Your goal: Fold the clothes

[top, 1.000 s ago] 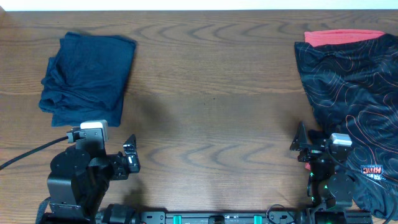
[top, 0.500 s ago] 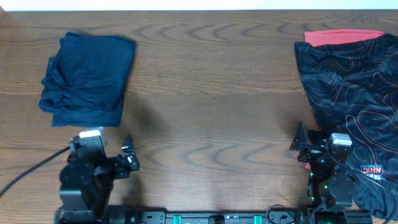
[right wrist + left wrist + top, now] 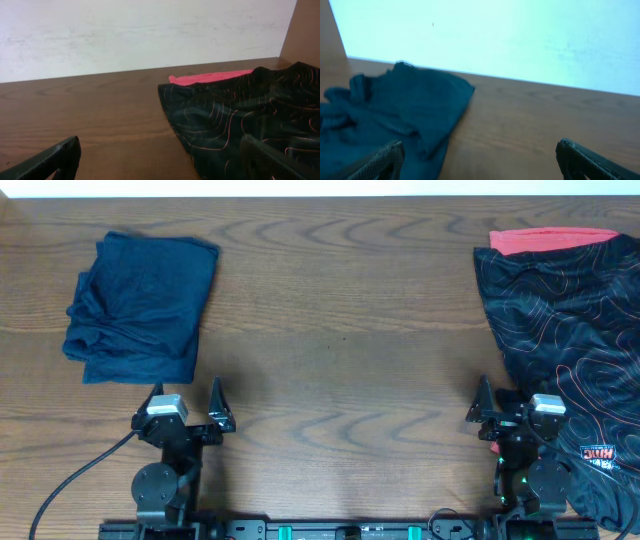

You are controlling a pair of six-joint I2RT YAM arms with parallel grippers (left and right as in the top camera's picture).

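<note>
A folded dark blue garment (image 3: pixel 140 305) lies at the table's far left; it also shows in the left wrist view (image 3: pixel 395 110). A black garment with red line pattern and a red waistband (image 3: pixel 570 330) lies spread at the right, also in the right wrist view (image 3: pixel 240 115). My left gripper (image 3: pixel 185 402) is open and empty, just in front of the blue garment, near the table's front edge. My right gripper (image 3: pixel 497 406) is open and empty at the black garment's left edge.
The wooden table (image 3: pixel 340 330) runs between the two garments. A black cable (image 3: pixel 80 470) trails from the left arm toward the front left. A pale wall (image 3: pixel 140 35) stands behind the table's far edge.
The left arm has come down and turned, its gripper now pointing at the blue garment. The right arm has not moved.
</note>
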